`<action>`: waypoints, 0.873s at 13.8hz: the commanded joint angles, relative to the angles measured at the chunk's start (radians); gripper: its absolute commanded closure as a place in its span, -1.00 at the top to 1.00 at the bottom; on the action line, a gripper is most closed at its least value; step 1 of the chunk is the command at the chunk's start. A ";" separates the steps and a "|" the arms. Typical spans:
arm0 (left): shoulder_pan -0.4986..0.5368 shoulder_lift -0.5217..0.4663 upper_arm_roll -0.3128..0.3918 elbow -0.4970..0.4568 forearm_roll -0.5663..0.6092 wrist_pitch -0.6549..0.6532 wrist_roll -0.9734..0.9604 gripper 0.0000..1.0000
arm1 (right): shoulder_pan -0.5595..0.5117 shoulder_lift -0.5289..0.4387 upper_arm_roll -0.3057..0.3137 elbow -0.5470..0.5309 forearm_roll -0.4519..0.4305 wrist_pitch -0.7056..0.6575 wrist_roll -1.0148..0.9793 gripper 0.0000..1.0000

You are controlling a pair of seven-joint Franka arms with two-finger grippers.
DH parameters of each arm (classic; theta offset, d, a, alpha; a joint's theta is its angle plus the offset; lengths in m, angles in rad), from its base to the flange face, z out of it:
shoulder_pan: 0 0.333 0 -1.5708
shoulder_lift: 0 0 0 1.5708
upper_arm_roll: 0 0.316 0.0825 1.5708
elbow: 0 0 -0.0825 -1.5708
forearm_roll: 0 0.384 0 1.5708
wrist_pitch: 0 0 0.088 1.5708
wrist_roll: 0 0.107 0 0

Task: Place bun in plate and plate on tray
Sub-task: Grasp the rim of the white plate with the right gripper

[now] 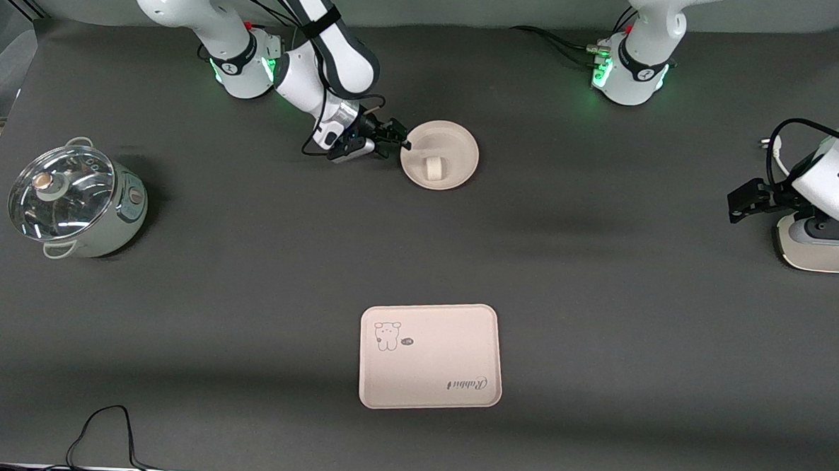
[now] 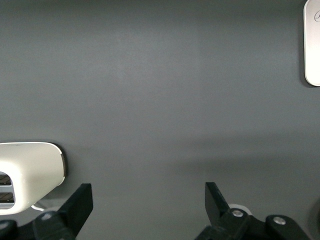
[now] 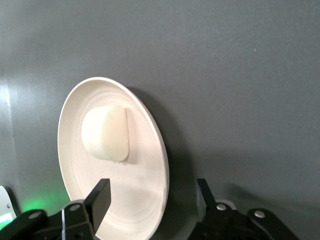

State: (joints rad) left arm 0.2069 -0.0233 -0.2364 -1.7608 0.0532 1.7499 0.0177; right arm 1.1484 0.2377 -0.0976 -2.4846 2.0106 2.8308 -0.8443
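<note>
Cream-coloured and shallow, the plate (image 1: pixel 440 155) sits on the dark worktop toward my right arm's end, with the bun (image 1: pixel 433 169) already lying in it, so that half of the job looks done. My right gripper (image 1: pixel 399 140) is down at the plate's rim, one finger over the inside and one outside, jaws apart and not yet pinching; straddling the raised edge is what lets me lift the dish without touching the bun. The tray (image 1: pixel 431 356) waits nearer the front camera, well apart. My left gripper (image 1: pixel 741 202) idles at its end of the worktop, jaws wide, holding nothing.
</note>
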 commanded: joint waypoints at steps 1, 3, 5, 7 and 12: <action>0.014 -0.014 0.002 0.033 -0.013 -0.062 0.014 1.00 | 0.054 0.015 -0.007 0.016 0.063 0.035 -0.029 0.53; 0.014 -0.014 0.000 0.041 -0.013 -0.092 0.008 1.00 | 0.070 0.025 -0.007 0.023 0.092 0.036 -0.044 0.50; 0.020 -0.014 0.002 0.040 -0.012 -0.096 0.016 1.00 | 0.076 0.038 -0.007 0.039 0.132 0.036 -0.082 0.43; 0.032 -0.012 0.000 0.040 -0.015 -0.095 0.018 1.00 | 0.077 0.081 -0.007 0.071 0.169 0.036 -0.120 0.24; 0.032 0.003 -0.001 0.044 -0.027 -0.079 0.018 1.00 | 0.077 0.146 -0.008 0.127 0.240 0.035 -0.209 -0.35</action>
State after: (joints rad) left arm 0.2304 -0.0240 -0.2340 -1.7267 0.0453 1.6766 0.0185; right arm 1.2129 0.3507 -0.0974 -2.3986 2.2009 2.8472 -0.9932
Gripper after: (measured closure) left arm 0.000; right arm 0.524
